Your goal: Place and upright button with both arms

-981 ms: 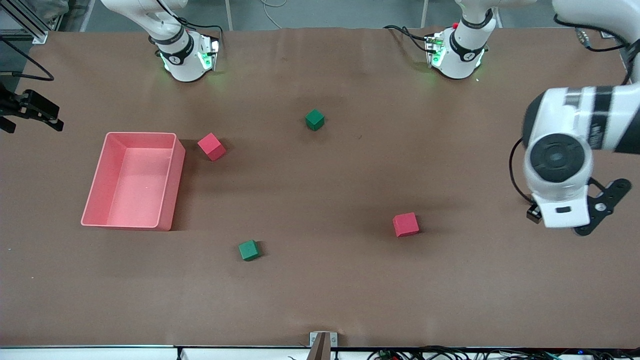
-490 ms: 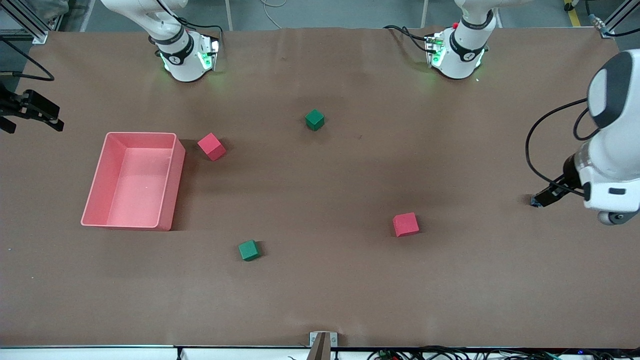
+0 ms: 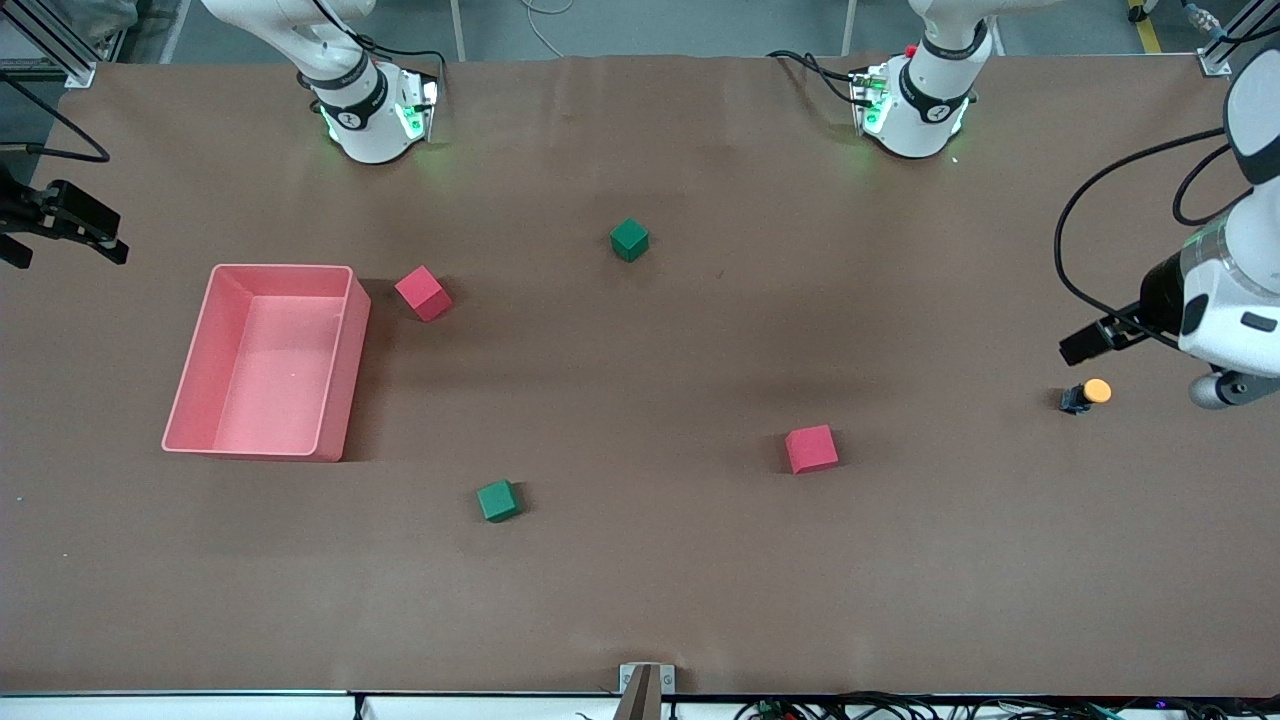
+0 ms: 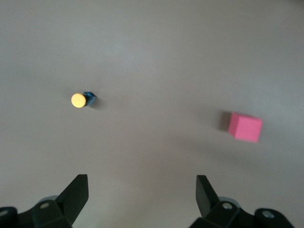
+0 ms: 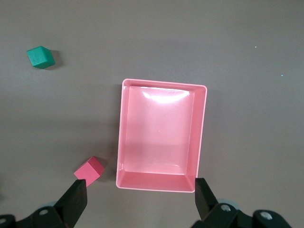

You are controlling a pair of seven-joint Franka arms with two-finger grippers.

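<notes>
Standing upright on the worktop near the left arm's end, the button points its orange cap up. Left pincer hangs over it, fingers apart; right pincer, also spread, hovers over the pink bin.

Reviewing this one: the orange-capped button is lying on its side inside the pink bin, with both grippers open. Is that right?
Not quite. The button stands upright, on the bare table toward the left arm's end, not in the pink bin, which is empty in the front and right wrist views. The left gripper and right gripper are open.
</notes>
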